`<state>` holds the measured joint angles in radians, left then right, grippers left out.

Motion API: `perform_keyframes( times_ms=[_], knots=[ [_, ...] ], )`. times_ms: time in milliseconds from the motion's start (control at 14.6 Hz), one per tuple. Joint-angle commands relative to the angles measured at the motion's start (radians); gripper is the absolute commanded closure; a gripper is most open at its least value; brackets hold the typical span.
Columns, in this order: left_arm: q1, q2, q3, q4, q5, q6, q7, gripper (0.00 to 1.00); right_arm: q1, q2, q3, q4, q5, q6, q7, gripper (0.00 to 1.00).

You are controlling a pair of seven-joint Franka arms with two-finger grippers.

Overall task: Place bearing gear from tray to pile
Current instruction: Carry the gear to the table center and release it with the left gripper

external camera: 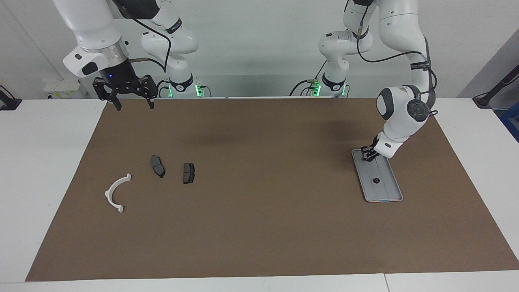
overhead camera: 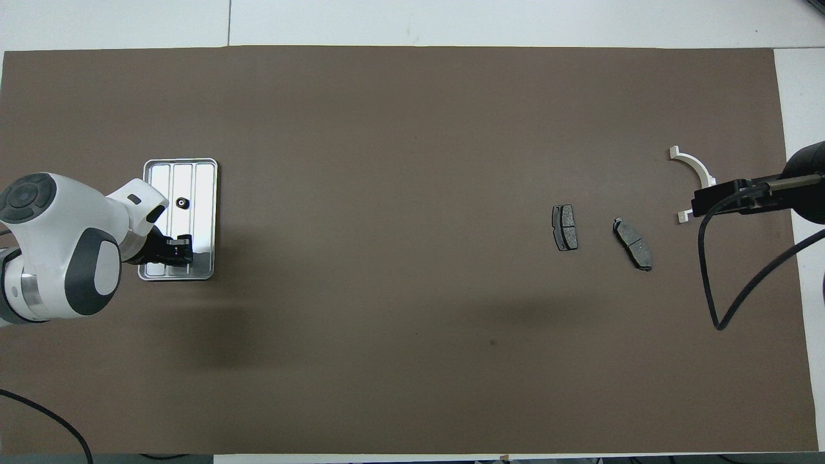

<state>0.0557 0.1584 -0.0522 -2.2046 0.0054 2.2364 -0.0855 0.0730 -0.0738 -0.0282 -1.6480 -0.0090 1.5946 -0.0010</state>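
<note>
Pick step: left gripper point(external camera: 368, 154) was seen low at the tray point(external camera: 387, 190) end nearest the robots, finger state unclear. Bearing gear point(external camera: 376, 181) lay mid-tray, ungrasped; realignment over it judged needed. Right gripper point(external camera: 131, 98) waited, fingers spread.

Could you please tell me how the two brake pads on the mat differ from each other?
The brake pad nearer the white bracket has slanted ends and lies askew; the other brake pad is more rectangular and lies squarer to the mat's edges. Both are small, dark grey, and lie flat and apart.
</note>
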Motion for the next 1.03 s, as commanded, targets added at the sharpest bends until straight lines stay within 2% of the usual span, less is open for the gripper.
perform_keyframes(
  times_ms=[0,206,343,549,754,823,960],
  knots=[
    [-0.061,0.010,0.006,0.107,-0.001,-0.076,-0.110,0.88,-0.001,-0.020,-0.001,-0.023,0.026,0.022,0.006,0.00],
    [-0.179,0.045,0.005,0.282,-0.042,-0.179,-0.334,0.88,-0.001,-0.020,-0.001,-0.023,0.026,0.022,0.006,0.00],
    [-0.294,0.068,0.006,0.328,-0.055,-0.158,-0.506,0.88,-0.001,-0.020,-0.001,-0.023,0.026,0.022,0.006,0.00],
    [-0.431,0.111,0.008,0.393,-0.053,-0.135,-0.664,0.88,-0.001,-0.020,-0.001,-0.023,0.026,0.022,0.006,0.00],
    [-0.554,0.269,0.011,0.549,-0.045,-0.152,-0.790,0.88,-0.001,-0.020,-0.001,-0.023,0.026,0.022,0.006,0.00],
    [-0.562,0.301,0.011,0.572,-0.044,-0.141,-0.813,0.88,-0.001,-0.020,-0.001,-0.023,0.026,0.022,0.006,0.00],
    [-0.588,0.314,0.011,0.563,-0.042,-0.114,-0.820,0.88,-0.001,-0.020,-0.001,-0.023,0.026,0.022,0.006,0.00]
  ],
)
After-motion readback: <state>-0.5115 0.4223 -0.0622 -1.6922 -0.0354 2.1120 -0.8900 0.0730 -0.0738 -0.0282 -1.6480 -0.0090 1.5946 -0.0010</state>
